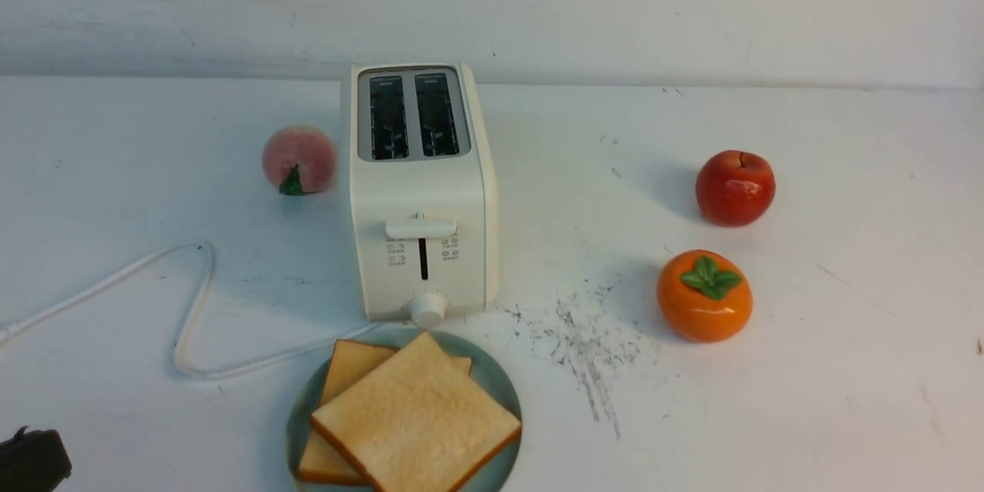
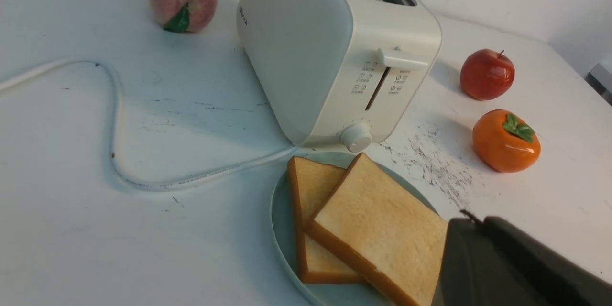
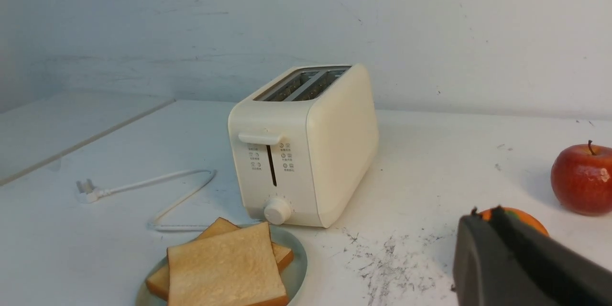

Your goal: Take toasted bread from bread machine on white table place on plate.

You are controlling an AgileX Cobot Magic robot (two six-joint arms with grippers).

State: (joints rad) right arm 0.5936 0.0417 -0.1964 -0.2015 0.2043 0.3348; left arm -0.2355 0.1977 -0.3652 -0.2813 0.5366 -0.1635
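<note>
The cream-white bread machine [image 1: 421, 192] stands mid-table with both top slots empty and its lever up. It also shows in the left wrist view [image 2: 334, 48] and the right wrist view [image 3: 306, 148]. Two slices of toasted bread lie overlapped on the pale blue-green plate [image 1: 492, 380] just in front of it, the upper slice [image 1: 415, 415] across the lower slice [image 1: 350, 369]. My left gripper [image 2: 471, 222] is shut and empty, beside the plate and apart from the toast [image 2: 382, 229]; in the front view it shows at the bottom left corner [image 1: 31, 461]. My right gripper [image 3: 480, 215] is shut and empty, right of the plate [image 3: 296, 253].
On the white table [image 1: 846, 369] a peach [image 1: 299, 159] lies left of the toaster. A red apple [image 1: 735, 187] and an orange persimmon [image 1: 704, 295] lie to the right. The white cord [image 1: 192, 307] loops at the left. Dark scratch marks [image 1: 592, 346] lie right of the plate.
</note>
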